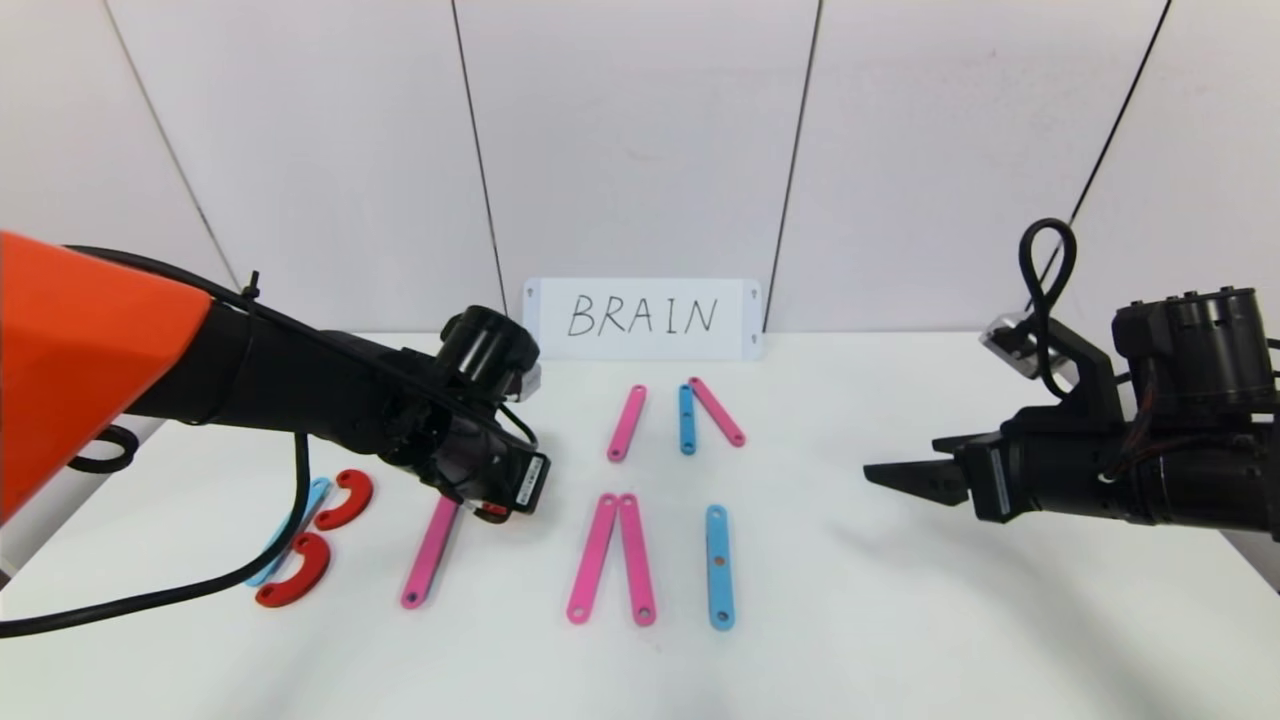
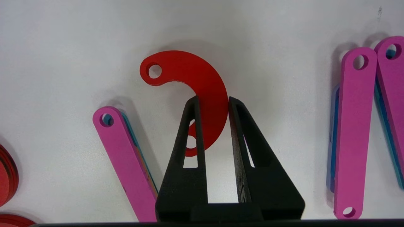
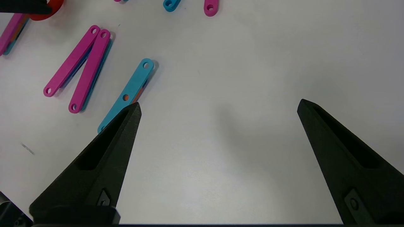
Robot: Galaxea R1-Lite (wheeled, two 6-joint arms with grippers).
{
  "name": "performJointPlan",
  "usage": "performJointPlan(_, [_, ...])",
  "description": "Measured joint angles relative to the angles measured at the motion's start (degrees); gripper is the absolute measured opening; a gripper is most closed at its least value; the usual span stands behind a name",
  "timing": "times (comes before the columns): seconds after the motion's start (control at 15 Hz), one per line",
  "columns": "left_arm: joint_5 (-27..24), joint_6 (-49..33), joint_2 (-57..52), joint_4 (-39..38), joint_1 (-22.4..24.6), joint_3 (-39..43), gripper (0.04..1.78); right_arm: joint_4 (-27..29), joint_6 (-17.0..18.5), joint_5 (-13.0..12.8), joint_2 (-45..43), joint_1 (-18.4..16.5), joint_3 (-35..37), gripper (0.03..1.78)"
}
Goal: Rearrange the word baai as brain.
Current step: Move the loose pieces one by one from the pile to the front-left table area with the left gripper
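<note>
— What colour is the flat C-shaped piece (image 2: 202,91) between the black fingers (image 2: 189,138)?
— Solid red, like the two curved pieces (image 1: 320,540) on the left, which lie by a light-blue bar (image 1: 290,540).
— And the straight bars?
— Mostly bright pink (image 1: 430,552); some are light blue (image 1: 719,566). The far white card (image 1: 642,318) carries black handwritten letters, and the tabletop (image 1: 900,620) is plain white.

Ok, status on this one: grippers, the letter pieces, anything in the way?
Left gripper shut on red C-piece, beside a pink bar. Right gripper open, idle over bare table. Nothing in the way.
</note>
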Motion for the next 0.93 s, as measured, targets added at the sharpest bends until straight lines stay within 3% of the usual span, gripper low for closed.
performJointPlan(0.6, [-0.1,8.6,-2.3,-0.2,0.8,3.7,0.28,0.0,0.0,0.0,0.2,0.0,0.0,1.73])
performJointPlan(0.93, [-0.2,8.8,-2.2,-0.3,1.1,4.0,0.28,0.0,0.0,0.0,0.2,0.0,0.1,1.73])
